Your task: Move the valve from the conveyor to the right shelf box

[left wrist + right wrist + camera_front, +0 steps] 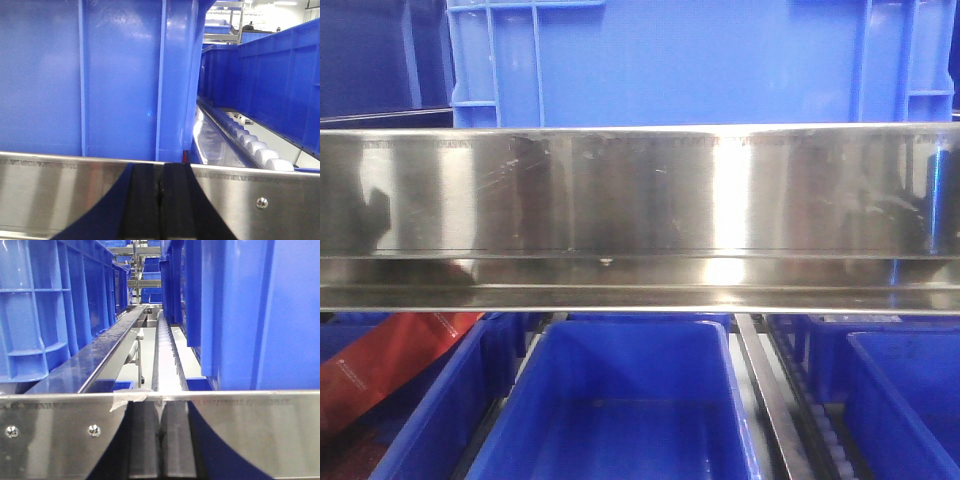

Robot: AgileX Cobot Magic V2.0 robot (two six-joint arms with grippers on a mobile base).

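Note:
No valve shows in any view. In the left wrist view my left gripper (160, 197) is shut, its two black pads pressed together with nothing between them, right in front of a brushed steel shelf rail (60, 195). In the right wrist view my right gripper (161, 440) is also shut and empty, its pads together in front of the same kind of steel rail (250, 435). Neither gripper shows in the front view.
A wide steel rail (640, 200) spans the front view, with a blue crate (700, 50) above it and open blue bins (630, 400) below. A red package (380, 365) lies at lower left. Blue crates (120, 75) and white roller tracks (250, 145) stand behind the rails.

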